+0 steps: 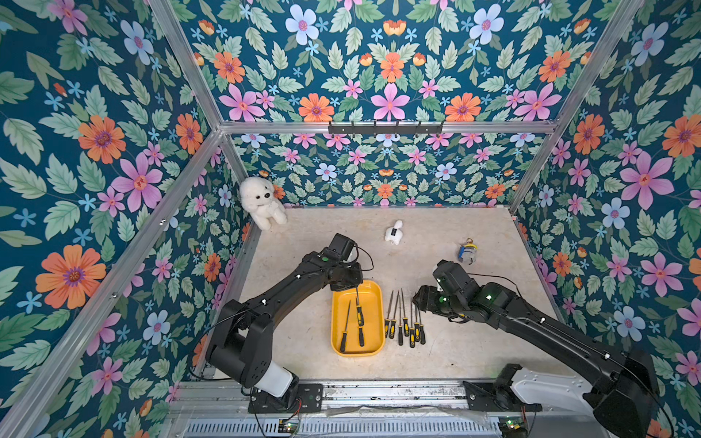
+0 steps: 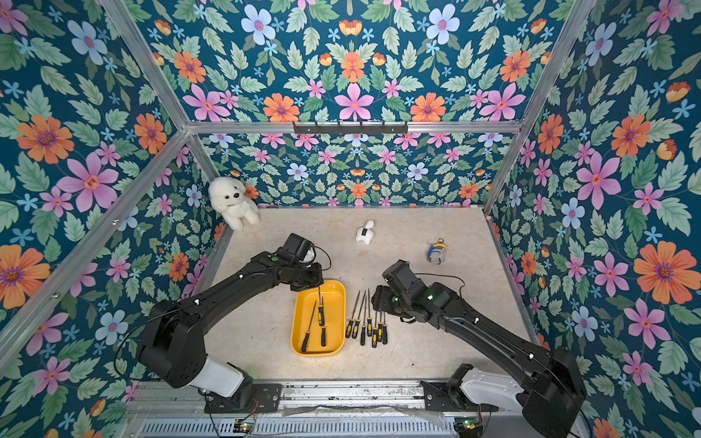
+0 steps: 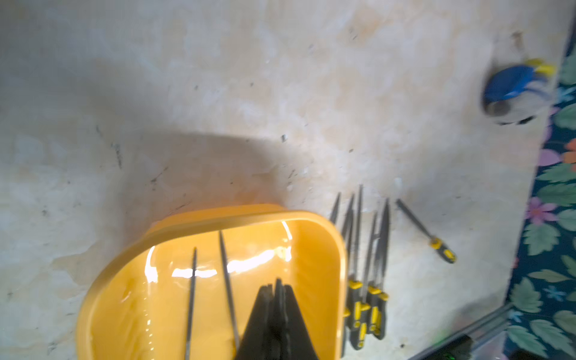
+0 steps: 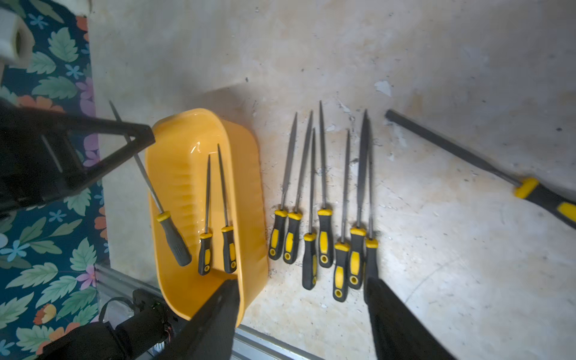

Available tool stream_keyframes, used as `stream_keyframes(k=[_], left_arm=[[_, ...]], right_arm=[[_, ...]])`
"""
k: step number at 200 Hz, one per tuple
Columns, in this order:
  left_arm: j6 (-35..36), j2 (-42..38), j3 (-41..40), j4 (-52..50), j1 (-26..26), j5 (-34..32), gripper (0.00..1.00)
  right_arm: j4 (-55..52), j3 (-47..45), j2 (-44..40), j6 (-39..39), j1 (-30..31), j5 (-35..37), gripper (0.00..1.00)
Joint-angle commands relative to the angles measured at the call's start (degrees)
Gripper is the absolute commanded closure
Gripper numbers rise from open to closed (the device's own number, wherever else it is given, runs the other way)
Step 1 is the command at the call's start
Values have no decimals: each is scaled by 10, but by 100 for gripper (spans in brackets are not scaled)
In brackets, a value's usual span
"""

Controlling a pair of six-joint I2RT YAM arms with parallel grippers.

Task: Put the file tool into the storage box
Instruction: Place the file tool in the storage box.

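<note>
The pale surface (image 1: pixel 474 341) carries the yellow storage box (image 1: pixel 373 314). Over the box's far end, the left fingers (image 3: pixel 265 321) are clamped on the blade of a file tool (image 4: pixel 173 238), whose handle hangs tilted over the box's inside. On the box's right side, the right fingers (image 4: pixel 215 318) stand apart, holding nothing. A row of seven files (image 4: pixel 324 237) lies just beside the box there, and a lone file (image 4: pixel 542 196) lies beyond the row. Two files (image 4: pixel 228 246) lie inside the box.
</note>
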Motion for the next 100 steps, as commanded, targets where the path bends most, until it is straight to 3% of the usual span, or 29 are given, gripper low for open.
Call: stream_keyframes(k=[1,65,100], left_arm=[[26,11,-29,1,3,-30,100],[12,32,-85,54,2,-30,100],[2,43,-102,80,-2,-28,100]], right_arm=[[-54,-27,-14,37,-29,15,30],[-69,-67,-1,34,-53,16,33],[-22,-82,42,14,-51,-15,42]])
